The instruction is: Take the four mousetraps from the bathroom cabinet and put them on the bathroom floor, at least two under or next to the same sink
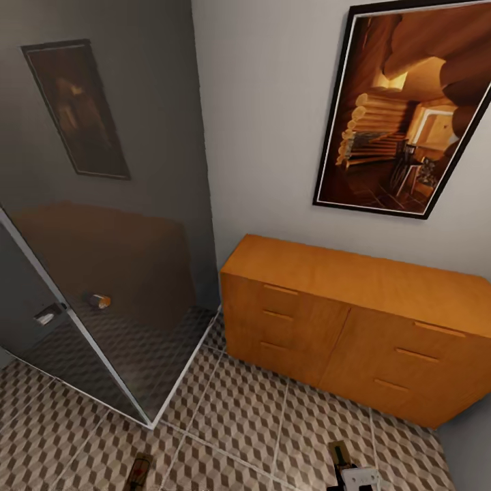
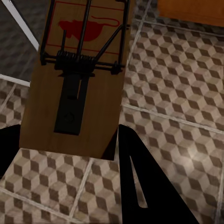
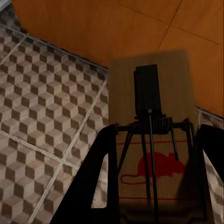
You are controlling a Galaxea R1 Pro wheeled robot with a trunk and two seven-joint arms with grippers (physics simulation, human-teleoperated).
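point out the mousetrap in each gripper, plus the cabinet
left-held mousetrap (image 2: pixel 74 93): left wrist view, on the dark metal plate at the board's middle.
right-held mousetrap (image 3: pixel 149 116): right wrist view, on the wire spring across the board.
cabinet (image 1: pixel 341 273): head view, on its flat orange top.

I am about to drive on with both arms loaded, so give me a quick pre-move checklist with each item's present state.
1. Left gripper shut on a brown wooden mousetrap with a red mouse print: ok.
2. Right gripper shut on the second wooden mousetrap: ok.
3. Both traps held above the cube-patterned tiled floor: ok.
4. Orange-brown wooden cabinet drawers closed: ok.
5. White sink located: cannot tell.
6. Remaining two mousetraps located: cannot tell.
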